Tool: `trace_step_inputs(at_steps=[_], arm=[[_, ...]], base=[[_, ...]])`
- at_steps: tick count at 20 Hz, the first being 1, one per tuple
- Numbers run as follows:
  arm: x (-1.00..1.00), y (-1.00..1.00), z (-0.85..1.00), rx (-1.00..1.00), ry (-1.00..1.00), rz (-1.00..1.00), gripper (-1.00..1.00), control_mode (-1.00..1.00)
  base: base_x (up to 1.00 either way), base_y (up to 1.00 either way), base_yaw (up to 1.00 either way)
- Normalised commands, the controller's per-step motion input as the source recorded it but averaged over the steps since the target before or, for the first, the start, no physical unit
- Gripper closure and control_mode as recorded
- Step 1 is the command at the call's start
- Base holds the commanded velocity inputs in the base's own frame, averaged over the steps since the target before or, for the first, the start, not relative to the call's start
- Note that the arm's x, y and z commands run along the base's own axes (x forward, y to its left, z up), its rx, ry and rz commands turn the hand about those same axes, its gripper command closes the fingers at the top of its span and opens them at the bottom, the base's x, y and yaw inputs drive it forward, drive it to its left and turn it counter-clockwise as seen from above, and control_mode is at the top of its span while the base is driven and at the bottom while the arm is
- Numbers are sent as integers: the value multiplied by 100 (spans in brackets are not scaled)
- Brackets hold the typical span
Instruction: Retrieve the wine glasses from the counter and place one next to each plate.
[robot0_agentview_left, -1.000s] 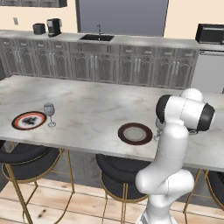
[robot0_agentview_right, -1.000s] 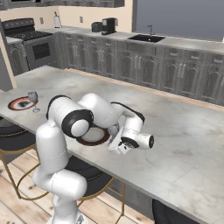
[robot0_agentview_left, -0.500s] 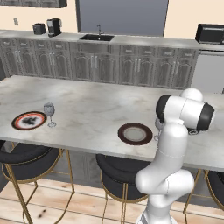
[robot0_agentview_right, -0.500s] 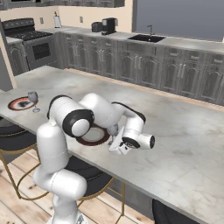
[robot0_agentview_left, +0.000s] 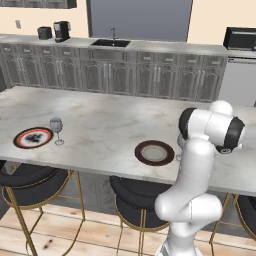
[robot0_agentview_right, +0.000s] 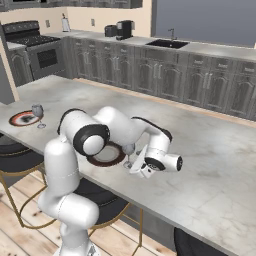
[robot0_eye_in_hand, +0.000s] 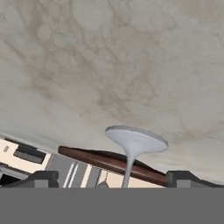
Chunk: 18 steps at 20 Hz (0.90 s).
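Pincer (robot0_eye_in_hand: 111, 177) stands released, jaws spread wide either side of the second wine glass (robot0_eye_in_hand: 133, 144); stem sits between the tips, untouched. Glass stands on its foot on the counter (robot0_agentview_right: 210, 165), just beside the brown plate (robot0_agentview_right: 105, 155). Far to the pincer's side, the other glass (robot0_agentview_left: 56, 127) stands next to the red plate (robot0_agentview_left: 33, 138). Judgement: light, rigid, slick, brittle; thin stem is the weak spot, so any regrip belongs low on the bowl, gently.

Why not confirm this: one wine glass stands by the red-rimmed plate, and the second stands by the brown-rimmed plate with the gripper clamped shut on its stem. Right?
Not quite. The hand view shows the gripper open, fingertips wide of the second wine glass's stem beside the brown-rimmed plate. The rest holds.
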Motion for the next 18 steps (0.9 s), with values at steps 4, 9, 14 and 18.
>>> trace_step_inputs(at_steps=[4, 9, 14, 18], arm=[[-26, -58, 2, 0, 0, -4, -100, -100], [-83, -24, 46, 0, -1, -3, -100, -100], [-76, 0, 90, 0, -10, 0, -100, -100], [-44, 2, 99, 0, -17, 0, -100, -100]], base=[[0, 0, 0], [0, 0, 0], [0, 0, 0], [0, 0, 0]])
